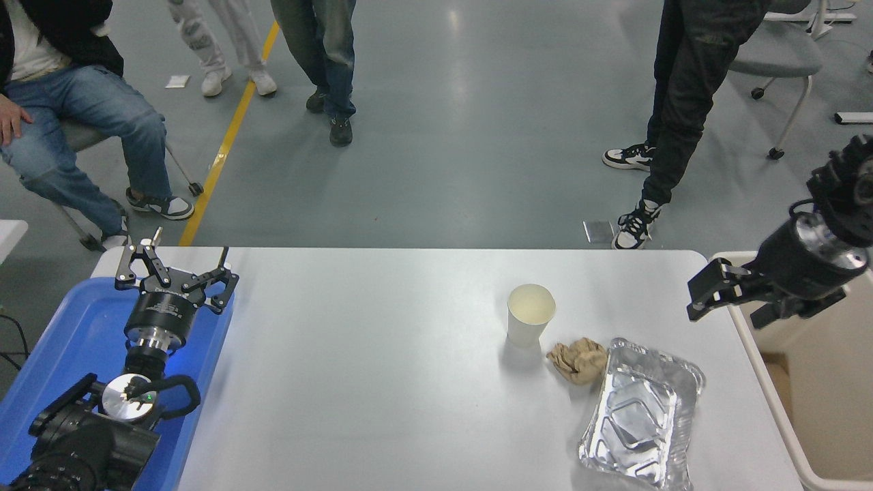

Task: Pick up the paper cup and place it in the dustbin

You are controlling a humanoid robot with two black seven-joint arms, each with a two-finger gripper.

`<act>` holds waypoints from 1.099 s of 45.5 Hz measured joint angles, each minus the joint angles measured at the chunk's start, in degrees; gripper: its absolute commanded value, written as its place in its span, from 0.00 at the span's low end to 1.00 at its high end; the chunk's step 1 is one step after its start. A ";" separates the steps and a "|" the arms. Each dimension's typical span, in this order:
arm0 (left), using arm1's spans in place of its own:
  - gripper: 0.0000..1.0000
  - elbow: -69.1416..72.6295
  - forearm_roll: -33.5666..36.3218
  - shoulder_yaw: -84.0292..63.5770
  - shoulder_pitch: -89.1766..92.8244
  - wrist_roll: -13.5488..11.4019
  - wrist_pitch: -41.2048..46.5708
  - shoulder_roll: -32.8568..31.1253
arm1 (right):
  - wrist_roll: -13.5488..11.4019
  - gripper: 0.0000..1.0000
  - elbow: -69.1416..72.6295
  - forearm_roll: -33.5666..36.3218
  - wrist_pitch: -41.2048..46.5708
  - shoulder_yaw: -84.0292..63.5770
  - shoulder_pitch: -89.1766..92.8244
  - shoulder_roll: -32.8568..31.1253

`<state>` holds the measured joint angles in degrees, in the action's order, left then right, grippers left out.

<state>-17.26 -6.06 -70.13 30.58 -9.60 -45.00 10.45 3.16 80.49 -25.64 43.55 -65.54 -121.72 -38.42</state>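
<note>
Nearest the camera, the left end effector [176, 273] sits parked over the blue tray [75, 341], fingers spread. The right end effector [726, 300], fingers apart and empty, hovers at the dustbin [764, 368] rim. The paper cup [530, 315] stands upright mid-worktop [375, 375], beside a crumpled brown ball [578, 359]. It looks light and crushable; gentle sidewall grip below the rim seems best.

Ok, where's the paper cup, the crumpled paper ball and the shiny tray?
paper cup [529, 320]: head view, on its white side wall.
crumpled brown paper ball [578, 359]: head view, its middle.
silver foil tray [641, 416]: head view, its bare floor.
</note>
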 measured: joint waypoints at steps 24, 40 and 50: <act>0.99 -0.01 0.00 0.03 0.01 0.00 0.00 0.01 | -0.29 1.00 11.24 7.94 1.34 -5.56 -26.41 3.98; 0.99 -0.02 0.00 0.07 0.01 0.03 0.00 0.01 | -0.56 1.00 11.47 11.87 1.43 -4.53 -26.20 10.01; 0.99 -0.05 0.00 0.08 0.01 0.02 0.00 0.01 | -0.63 1.00 4.75 13.48 -2.77 -0.74 -16.09 18.67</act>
<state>-17.31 -6.06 -70.05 30.59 -9.57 -45.00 10.46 2.54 85.24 -12.16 40.77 -66.28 -137.81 -19.75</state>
